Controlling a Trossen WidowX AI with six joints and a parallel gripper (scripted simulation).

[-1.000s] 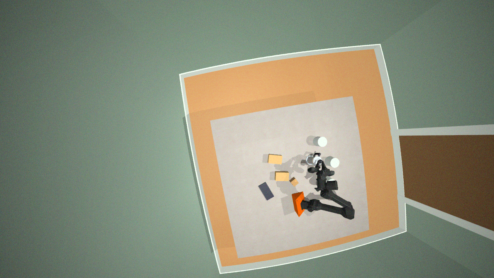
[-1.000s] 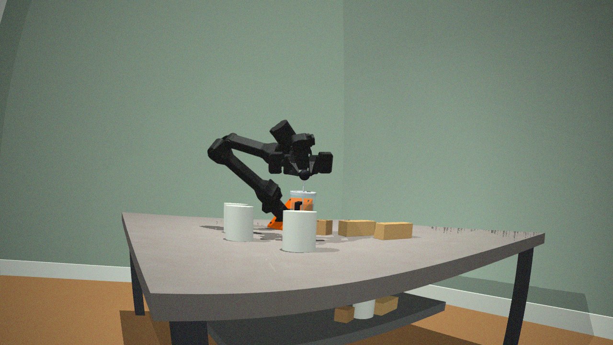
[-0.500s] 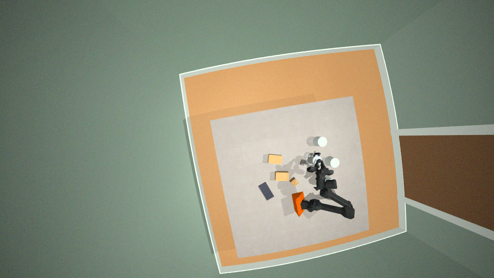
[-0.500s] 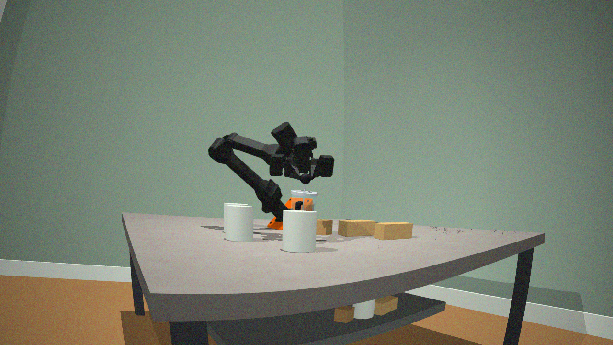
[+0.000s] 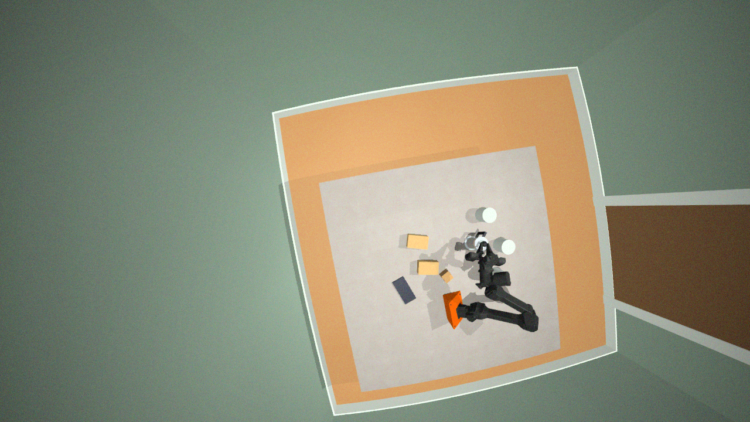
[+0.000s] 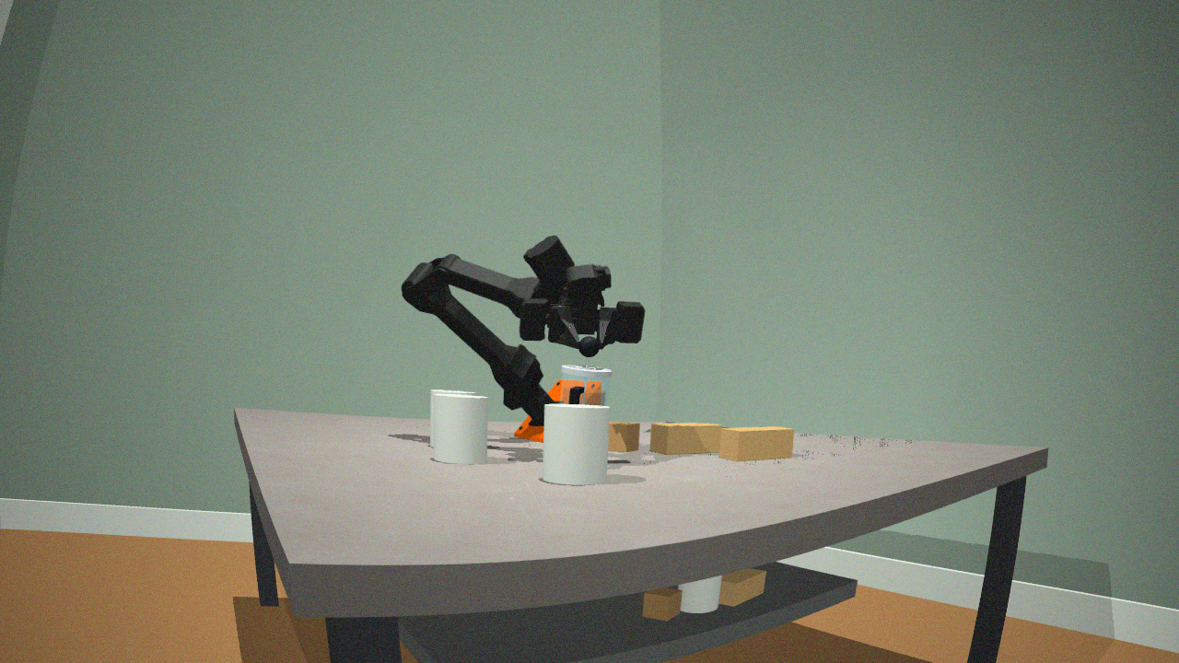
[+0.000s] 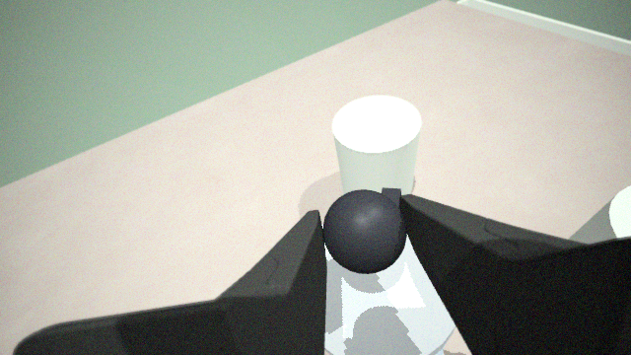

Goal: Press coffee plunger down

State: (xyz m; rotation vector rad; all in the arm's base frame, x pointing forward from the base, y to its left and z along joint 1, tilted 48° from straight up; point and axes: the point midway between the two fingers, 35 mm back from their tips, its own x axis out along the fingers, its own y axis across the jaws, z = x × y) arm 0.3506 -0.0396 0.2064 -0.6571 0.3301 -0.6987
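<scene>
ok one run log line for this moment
phase: pressing | gripper: shut on plunger knob | knob: just above press lid, not fully down | coffee press: upright | release: not yet

- A grey table (image 6: 741, 503) on dark legs is seen at centre frame.
- Two white cylinders (image 6: 575, 443) (image 6: 459, 427) are stood near its front edge.
- Three tan blocks (image 6: 755, 442) (image 6: 684, 437) (image 6: 624, 436) are laid in a row at right.
- A dark flat slab (image 5: 404, 289) is shown from above.
- The arm's orange base (image 5: 450, 309) and the coffee press (image 6: 586, 384) are set on it too.
</scene>
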